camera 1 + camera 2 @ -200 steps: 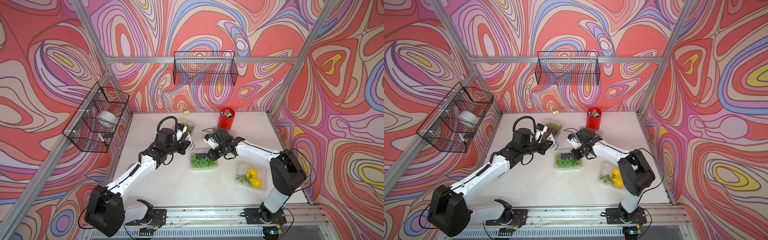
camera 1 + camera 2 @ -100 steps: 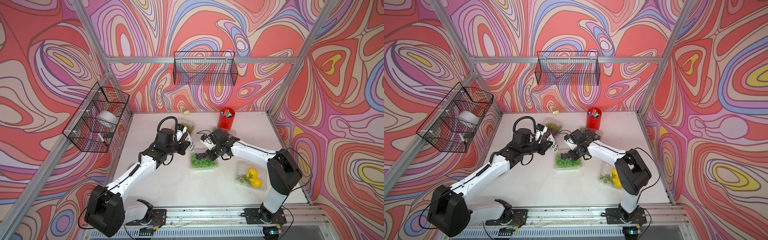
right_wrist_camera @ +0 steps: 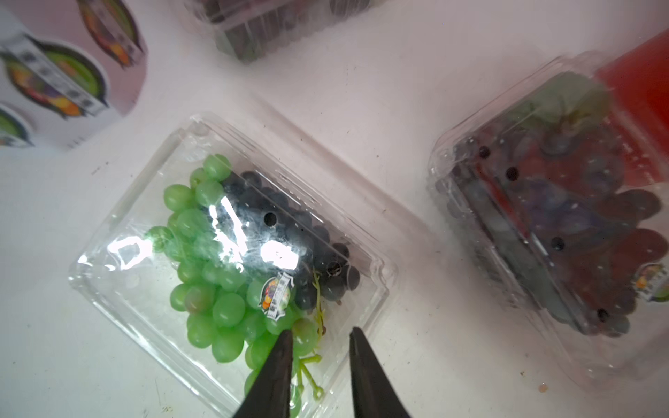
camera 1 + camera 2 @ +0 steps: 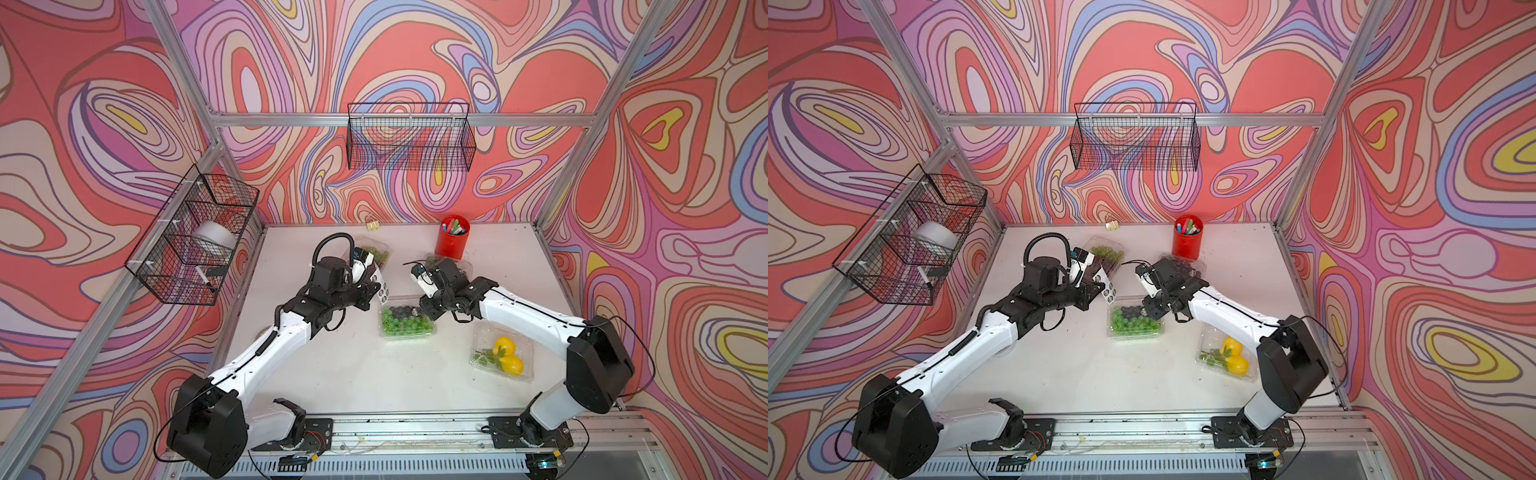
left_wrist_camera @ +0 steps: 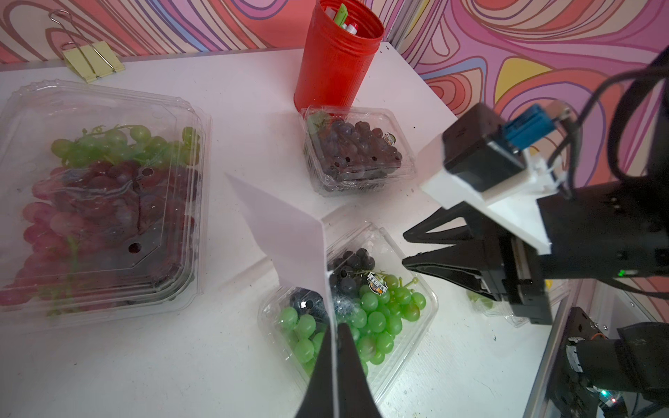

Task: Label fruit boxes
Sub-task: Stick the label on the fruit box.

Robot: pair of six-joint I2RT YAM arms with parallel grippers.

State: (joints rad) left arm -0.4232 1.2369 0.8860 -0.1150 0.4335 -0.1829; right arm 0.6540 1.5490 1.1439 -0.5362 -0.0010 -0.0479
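Nearest the arm bases, the lemon box (image 4: 503, 359) lay on the white table (image 4: 353, 374) close under the right arm's elbow, with no label that could be made out on it. Beyond it, at mid-table, sat the mixed grape box (image 3: 224, 253), lid closed and carrying a round label (image 3: 276, 296) on top. The right gripper (image 3: 320, 334) hovered just over that box's right end, jaws parted with nothing between them. Just beside the box, the left gripper (image 5: 335, 325) was clamped on the lower edge of the sticker sheet (image 5: 286, 231), which stood up from the pinch with its blank back to the wrist camera. Farther off were the dark grape box (image 5: 356, 152), also labelled, standing just in front of the red cup (image 5: 336, 61), and the large grape box (image 5: 101, 199). A binder clip (image 5: 94, 61) lay by the back wall. The likely trouble was the thin pinch on the sheet, since a tug from the right fingers peeling off the next sticker could drag it out or crumple it. A low pass could dent the flimsy lid or shove the light box. Reaching back, the right elbow might sweep the lemon box.
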